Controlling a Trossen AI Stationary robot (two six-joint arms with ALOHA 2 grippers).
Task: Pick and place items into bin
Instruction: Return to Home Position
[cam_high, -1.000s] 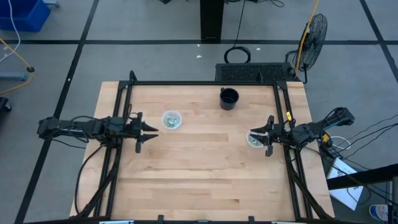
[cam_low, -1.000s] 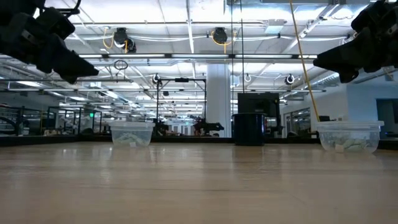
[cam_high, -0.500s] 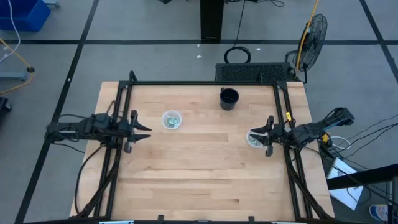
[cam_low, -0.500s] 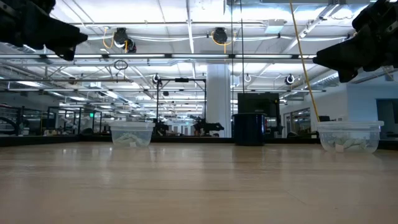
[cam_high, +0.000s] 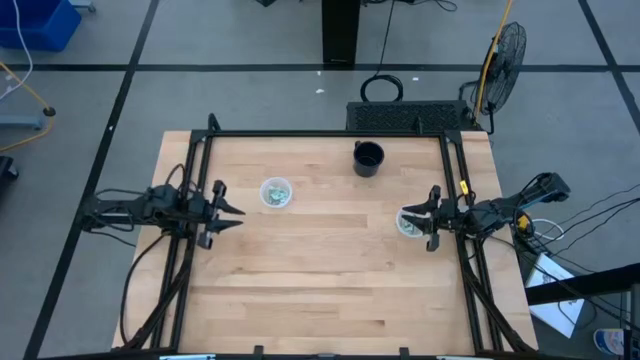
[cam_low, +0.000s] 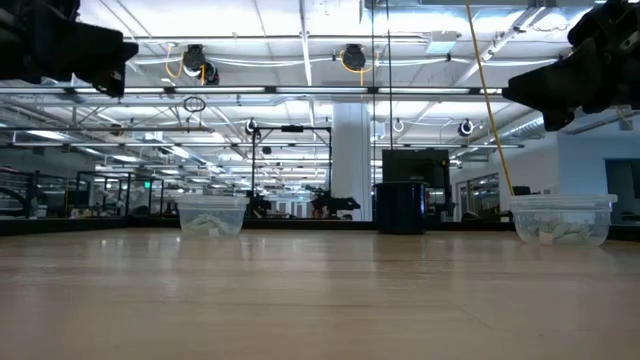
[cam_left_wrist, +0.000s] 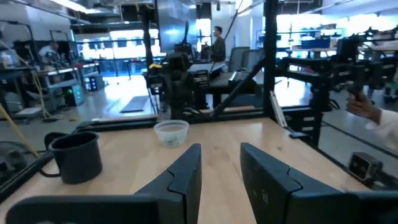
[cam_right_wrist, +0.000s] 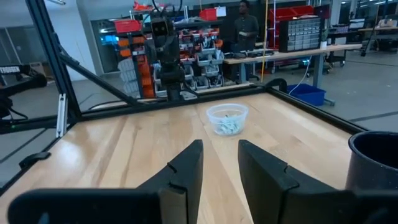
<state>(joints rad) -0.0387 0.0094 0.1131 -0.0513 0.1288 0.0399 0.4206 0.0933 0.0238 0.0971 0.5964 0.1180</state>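
Observation:
Small pale green wrapped pieces lie in two clear cups standing on the wooden table: one left of centre (cam_high: 276, 193), also in the right wrist view (cam_right_wrist: 227, 119), and one at the right (cam_high: 408, 224), also in the left wrist view (cam_left_wrist: 171, 132). A dark cup (cam_high: 368, 158) stands toward the far edge. My left gripper (cam_high: 236, 212) is open and empty, high above the table near its left edge (cam_low: 100, 60). My right gripper (cam_high: 412, 214) is open and empty, hovering above the right clear cup (cam_low: 560, 218).
A black frame (cam_high: 320, 134) runs along the table's far, left and right sides. The table's middle and near half show bare wood (cam_high: 320, 280). People stand in the room beyond the table (cam_right_wrist: 247, 28).
My left gripper has drawn back toward the table's left edge, away from the left clear cup, and has risen. Its fingers have stayed open. The cups have not moved.

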